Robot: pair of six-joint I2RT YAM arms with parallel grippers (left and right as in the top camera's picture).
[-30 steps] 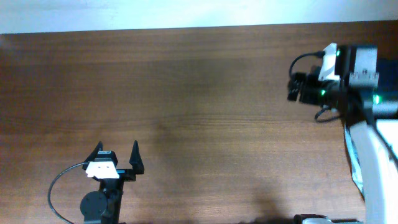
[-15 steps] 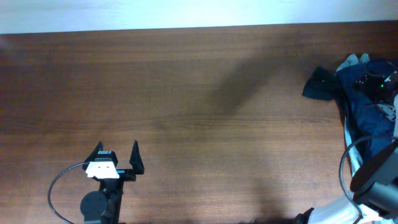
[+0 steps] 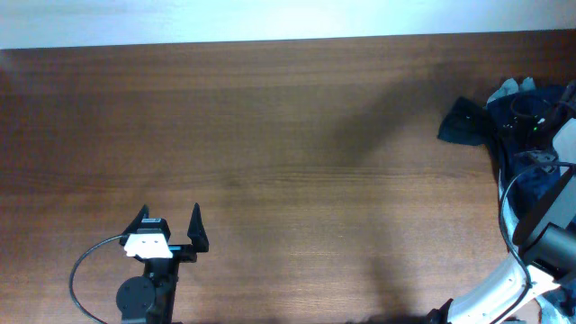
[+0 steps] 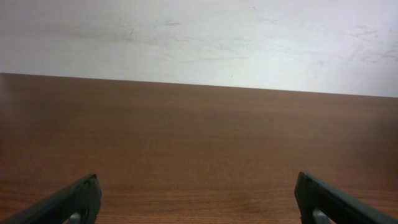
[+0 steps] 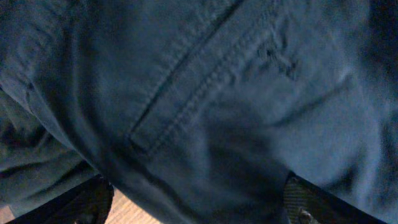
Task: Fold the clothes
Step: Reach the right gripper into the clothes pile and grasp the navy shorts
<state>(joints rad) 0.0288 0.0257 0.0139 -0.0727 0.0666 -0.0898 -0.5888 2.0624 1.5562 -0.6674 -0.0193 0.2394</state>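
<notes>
A heap of dark blue clothes (image 3: 470, 122) lies crumpled at the far right of the brown table (image 3: 315, 162). My right gripper (image 3: 527, 117) is down on the heap. In the right wrist view the blue fabric (image 5: 205, 93), with a stitched pocket seam, fills the frame. It lies between the two fingertips (image 5: 93, 202), which stand wide apart. My left gripper (image 3: 169, 234) is open and empty at the front left, far from the clothes. In the left wrist view its fingertips (image 4: 74, 199) frame bare table.
A black cable (image 3: 83, 270) loops beside the left arm's base. The right arm's white link (image 3: 499, 288) rises at the front right corner. A pale wall (image 4: 199, 37) runs behind the table's far edge.
The right arm has swung off the table's right side and lowered onto the heap, uncovering the clothes in the overhead view. The left arm has not moved.
</notes>
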